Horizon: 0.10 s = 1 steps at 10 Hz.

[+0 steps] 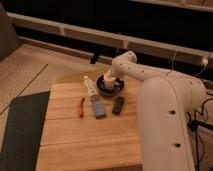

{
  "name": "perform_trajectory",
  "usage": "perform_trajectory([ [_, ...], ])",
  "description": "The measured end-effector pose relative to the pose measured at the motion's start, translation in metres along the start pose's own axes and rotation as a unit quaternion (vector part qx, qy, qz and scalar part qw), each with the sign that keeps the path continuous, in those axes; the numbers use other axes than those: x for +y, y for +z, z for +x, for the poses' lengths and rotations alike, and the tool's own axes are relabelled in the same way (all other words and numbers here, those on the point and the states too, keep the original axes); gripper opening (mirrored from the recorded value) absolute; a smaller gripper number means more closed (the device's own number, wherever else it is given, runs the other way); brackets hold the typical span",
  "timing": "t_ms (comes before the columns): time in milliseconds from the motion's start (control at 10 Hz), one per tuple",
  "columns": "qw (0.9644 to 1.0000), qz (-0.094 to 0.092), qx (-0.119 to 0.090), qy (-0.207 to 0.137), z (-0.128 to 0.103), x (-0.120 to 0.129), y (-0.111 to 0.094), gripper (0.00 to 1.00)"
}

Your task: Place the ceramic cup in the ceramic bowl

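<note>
While my white arm reaches across the wooden table [75, 135], I see its gripper [111, 76] at twelve o'clock over the dark bowl [110, 88], beside the cream cup [108, 82] sitting inside the bowl.

Dim warm light, gripper [108, 78] above ceramic bowl [118, 90]
</note>
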Motion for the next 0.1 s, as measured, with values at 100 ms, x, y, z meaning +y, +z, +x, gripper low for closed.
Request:
perform_trajectory([
  [100,0.9994,-0.023,-0.012,-0.021,-0.0076,0.0221,-0.0138,0.8],
])
